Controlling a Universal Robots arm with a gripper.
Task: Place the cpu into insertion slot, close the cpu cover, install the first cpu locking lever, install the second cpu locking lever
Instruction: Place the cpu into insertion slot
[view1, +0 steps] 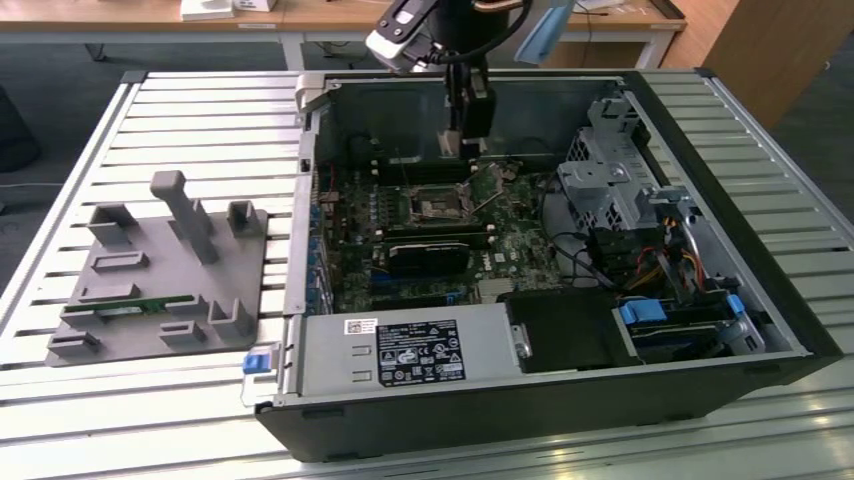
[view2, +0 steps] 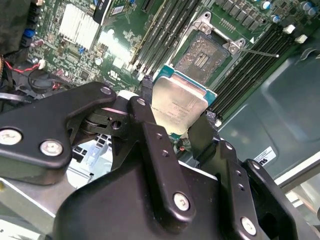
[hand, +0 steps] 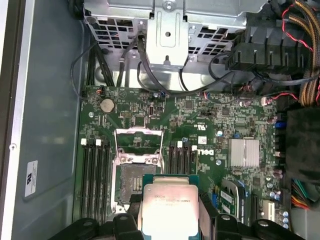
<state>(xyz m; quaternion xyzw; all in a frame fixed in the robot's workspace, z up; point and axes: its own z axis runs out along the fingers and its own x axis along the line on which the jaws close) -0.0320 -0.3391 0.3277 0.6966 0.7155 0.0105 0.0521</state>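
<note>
So the cpu (hand: 169, 207) is pinched by its edges in the end effector (hand: 172, 220), which is clamped right on it, one black finger (view2: 150, 115) on each side and the silver top facing the camera in both wrist views. It hangs above the green board (hand: 200, 115), apart from it, just at the edge of the insertion slot (hand: 132, 182) and not down in it. The slot's dark centre is showing, and the cpu cover (hand: 139, 141) is flipped open, lying back next to it. In the second wrist view a thin wire lever (view2: 260, 51) sticks out sideways past the slot. Long black memory slots (hand: 97, 180) run along both sides. The whole thing is inside an open computer case (view1: 534, 420) lying on a slatted bench (view1: 200, 120), with a grey holder block (view1: 160, 270) sitting toward the exterior view's left.
</note>
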